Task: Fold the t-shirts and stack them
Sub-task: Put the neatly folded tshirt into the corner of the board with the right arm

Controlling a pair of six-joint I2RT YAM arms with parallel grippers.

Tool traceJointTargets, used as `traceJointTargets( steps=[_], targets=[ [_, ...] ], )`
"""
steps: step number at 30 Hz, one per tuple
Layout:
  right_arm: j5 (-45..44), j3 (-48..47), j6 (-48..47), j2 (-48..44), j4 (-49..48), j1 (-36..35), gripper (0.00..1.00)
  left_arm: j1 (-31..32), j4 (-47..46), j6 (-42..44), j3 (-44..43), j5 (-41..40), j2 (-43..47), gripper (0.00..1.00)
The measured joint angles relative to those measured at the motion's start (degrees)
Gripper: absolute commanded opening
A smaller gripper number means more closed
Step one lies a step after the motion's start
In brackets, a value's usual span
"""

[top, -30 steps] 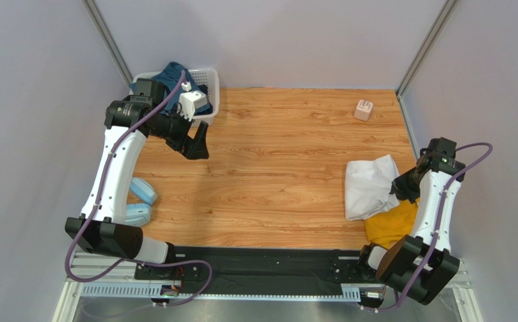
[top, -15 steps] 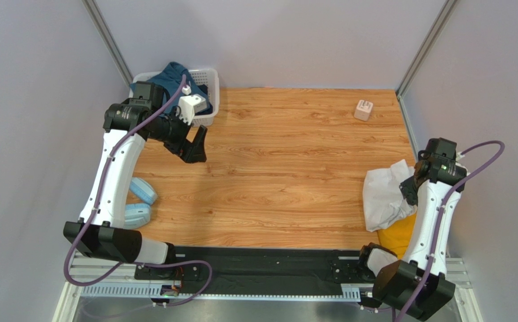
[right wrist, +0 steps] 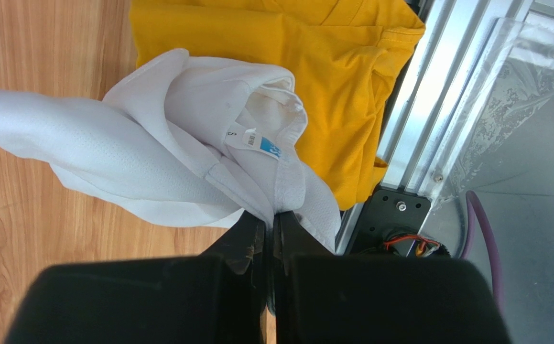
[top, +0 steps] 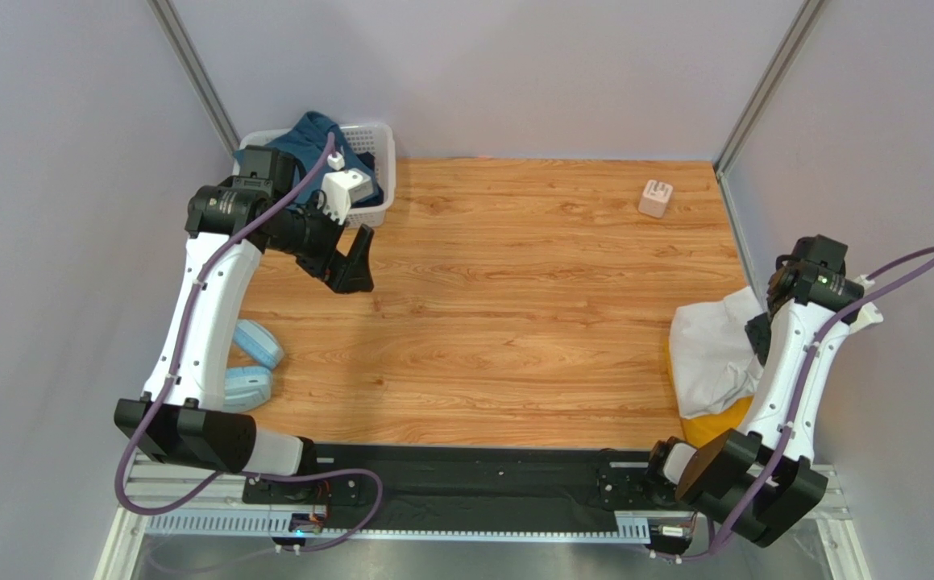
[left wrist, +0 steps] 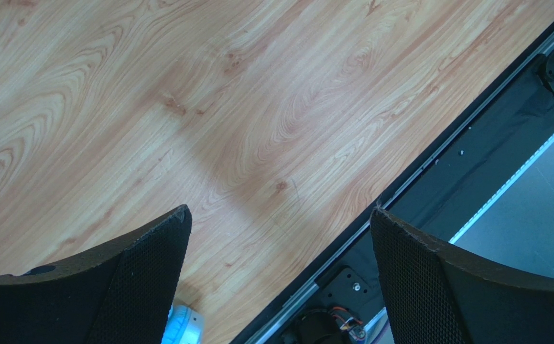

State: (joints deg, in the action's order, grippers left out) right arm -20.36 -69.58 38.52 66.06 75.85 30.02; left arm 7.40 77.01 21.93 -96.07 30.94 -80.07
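White tee (right wrist: 186, 150) bunched over yellow tee (right wrist: 315, 64), R edge; teal tee (top: 312, 131) in basket (top: 383, 163).

Wood-grain tabletop (top: 520, 302), plain grey walls (top: 496, 73), metal corner posts (top: 193, 73), aluminium rail (top: 472, 523) along near edge

White shirt (right wrist: 114, 154) with blue label (right wrist: 271, 148); mustard-yellow shirt (right wrist: 315, 64); dark teal shirt (top: 311, 131); white lattice basket (top: 384, 169); worktop (top: 532, 314) showed light wood grain.
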Motion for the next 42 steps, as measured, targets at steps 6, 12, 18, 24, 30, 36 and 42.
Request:
traceJointTargets(
  steps=[6, 12, 18, 24, 30, 36, 42],
  targets=[
    [2.5, 1.6, 0.3, 0.3, -0.8, 3.5, 0.13, 0.0, 0.0, 0.1, 0.0, -0.2, 0.4, 1.0],
    [5.3, 7.8, -0.7, 2.6, -0.1, 6.2, 0.17, 0.0, 0.0, 0.4, 0.0, -0.9, 1.3, 1.0],
    [0.5, -0.5, 0.6, 2.3, 1.7, 6.7, 0.21, 0.0, 0.1, 0.6, 0.5, -1.0, 1.5, 1.0],
    [0.6, -9.1, 0.3, -0.2, 1.2, 3.8, 0.51, 0.0, 0.2, 0.6, 0.8, -0.6, 1.0, 1.0],
    [22.8, 0.9, -2.1, -3.4, -5.9, 2.9, 0.84, 0.0, 0.3, 0.6, 0.8, -0.5, 0.3, 1.0],
    [31.4, 5.4, -1.8, -2.9, -9.7, 2.3, 0.85, 0.0, 0.3, 0.6, 0.9, -0.6, 0.3, 1.0],
    [29.5, 12.7, -1.2, 7.3, -14.7, 6.4, 0.84, 0.0, 0.3, 0.6, 0.9, -0.7, 0.7, 1.0]
  ],
)
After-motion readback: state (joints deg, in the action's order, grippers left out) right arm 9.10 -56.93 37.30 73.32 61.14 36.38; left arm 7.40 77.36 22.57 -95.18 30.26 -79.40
